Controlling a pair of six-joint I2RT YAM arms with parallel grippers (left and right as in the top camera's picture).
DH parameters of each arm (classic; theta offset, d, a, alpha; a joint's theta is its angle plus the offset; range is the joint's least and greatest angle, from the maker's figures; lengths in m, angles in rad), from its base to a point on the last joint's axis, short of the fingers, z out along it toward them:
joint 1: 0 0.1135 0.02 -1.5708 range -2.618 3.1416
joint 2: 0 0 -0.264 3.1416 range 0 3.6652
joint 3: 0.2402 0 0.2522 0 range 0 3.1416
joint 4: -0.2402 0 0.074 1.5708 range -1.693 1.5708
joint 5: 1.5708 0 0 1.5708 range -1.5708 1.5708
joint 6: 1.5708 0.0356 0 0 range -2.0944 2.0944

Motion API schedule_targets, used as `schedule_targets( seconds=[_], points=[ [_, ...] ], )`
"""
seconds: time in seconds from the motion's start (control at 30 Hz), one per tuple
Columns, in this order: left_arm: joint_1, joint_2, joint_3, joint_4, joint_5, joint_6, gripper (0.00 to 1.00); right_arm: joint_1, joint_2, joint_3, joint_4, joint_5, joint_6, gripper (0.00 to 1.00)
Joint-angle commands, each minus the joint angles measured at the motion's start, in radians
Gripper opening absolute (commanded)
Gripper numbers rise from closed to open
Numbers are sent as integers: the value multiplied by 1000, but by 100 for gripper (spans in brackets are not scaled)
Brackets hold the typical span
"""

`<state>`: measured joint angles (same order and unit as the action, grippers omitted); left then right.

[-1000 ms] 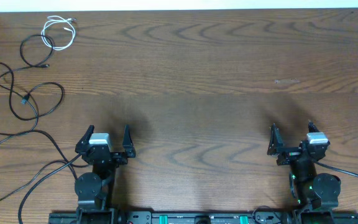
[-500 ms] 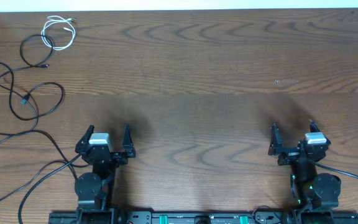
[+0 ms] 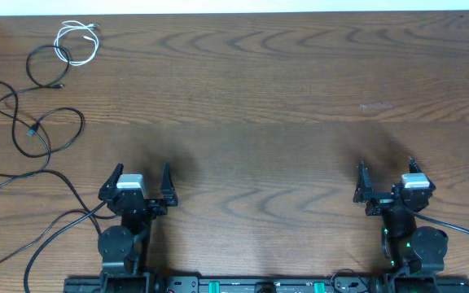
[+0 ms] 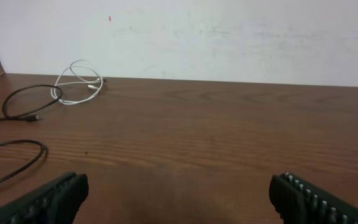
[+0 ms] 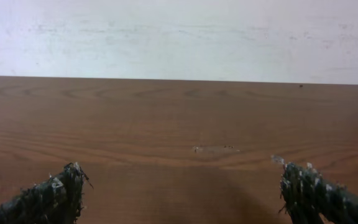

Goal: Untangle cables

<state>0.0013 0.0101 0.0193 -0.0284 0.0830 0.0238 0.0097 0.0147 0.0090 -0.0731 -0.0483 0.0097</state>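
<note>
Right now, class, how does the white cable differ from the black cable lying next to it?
The white cable is bunched in a small coil; the black cable sprawls in wide open loops. The white cable sits nearer the table's far edge; the black cable trails toward its left edge. Both are thin and lie flat.

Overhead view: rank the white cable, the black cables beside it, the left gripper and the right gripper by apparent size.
1. The black cables, sprawled at far left, span the most.
2. The left gripper and right gripper look alike; tied.
3. The white cable, a small coil, is smallest.
</note>
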Motion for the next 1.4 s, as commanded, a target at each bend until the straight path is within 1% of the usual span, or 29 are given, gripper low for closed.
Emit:
schedule_targets(
  seconds=[0.0,1.37],
  points=[
    [-5,-6,-15,-38,9,6,98,-8,-10,-3,-6,12,-18,99],
    [-5,-6,-15,-38,10,6,98,-29,-10,-3,-2,15,-18,99]
  ],
)
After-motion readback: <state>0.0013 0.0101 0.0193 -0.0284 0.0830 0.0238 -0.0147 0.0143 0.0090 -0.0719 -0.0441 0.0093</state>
